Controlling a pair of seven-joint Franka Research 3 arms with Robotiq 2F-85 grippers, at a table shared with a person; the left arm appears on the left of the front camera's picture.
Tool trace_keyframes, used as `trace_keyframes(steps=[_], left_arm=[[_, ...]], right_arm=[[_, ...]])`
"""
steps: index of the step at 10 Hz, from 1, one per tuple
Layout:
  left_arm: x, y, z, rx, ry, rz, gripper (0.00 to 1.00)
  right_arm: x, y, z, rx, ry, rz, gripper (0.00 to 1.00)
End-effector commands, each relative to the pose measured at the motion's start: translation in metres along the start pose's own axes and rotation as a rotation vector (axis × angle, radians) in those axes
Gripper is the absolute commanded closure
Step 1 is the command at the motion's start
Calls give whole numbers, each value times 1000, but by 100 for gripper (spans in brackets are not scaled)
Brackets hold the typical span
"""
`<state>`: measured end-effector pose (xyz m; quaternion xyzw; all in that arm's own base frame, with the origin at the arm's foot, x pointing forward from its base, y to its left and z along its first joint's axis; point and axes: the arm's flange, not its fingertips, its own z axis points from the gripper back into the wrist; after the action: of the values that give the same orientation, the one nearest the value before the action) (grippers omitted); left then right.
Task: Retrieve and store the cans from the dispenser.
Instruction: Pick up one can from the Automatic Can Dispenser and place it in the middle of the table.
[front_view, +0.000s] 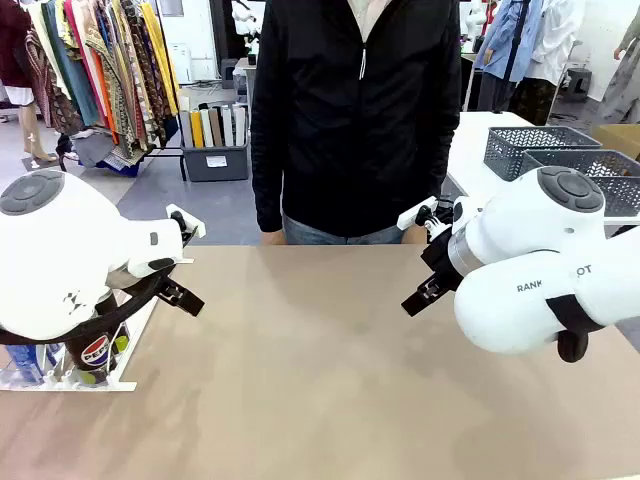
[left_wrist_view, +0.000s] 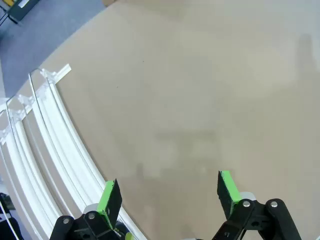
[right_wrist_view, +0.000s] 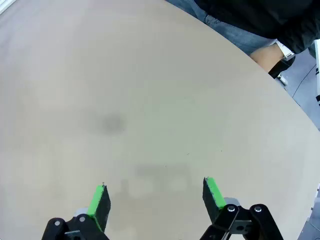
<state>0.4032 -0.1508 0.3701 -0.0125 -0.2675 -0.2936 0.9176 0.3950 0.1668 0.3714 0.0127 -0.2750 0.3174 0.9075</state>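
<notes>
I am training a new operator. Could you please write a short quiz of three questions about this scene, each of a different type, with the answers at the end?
1. True or false: the left gripper is shut on a can.
2. Multiple choice: where on the table does the dispenser lie?
A. at the robot's left side
B. in the middle
C. at the robot's right side
3. Fill in the missing word: the black can at the dispenser bears the logo ____.

Key: 1 false, its jaws stand wide open over bare table. 2 A. 3 Pepsi.
</notes>
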Motion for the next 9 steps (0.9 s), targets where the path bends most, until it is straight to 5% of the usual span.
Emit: trace_keyframes(steps=[1,9], left_arm=[[0,0,0,0,-1,0,0],[0,0,0,0,-1,0,0]], right_arm=[[0,0,0,0,0,0,0],[0,0,0,0,0,0,0]])
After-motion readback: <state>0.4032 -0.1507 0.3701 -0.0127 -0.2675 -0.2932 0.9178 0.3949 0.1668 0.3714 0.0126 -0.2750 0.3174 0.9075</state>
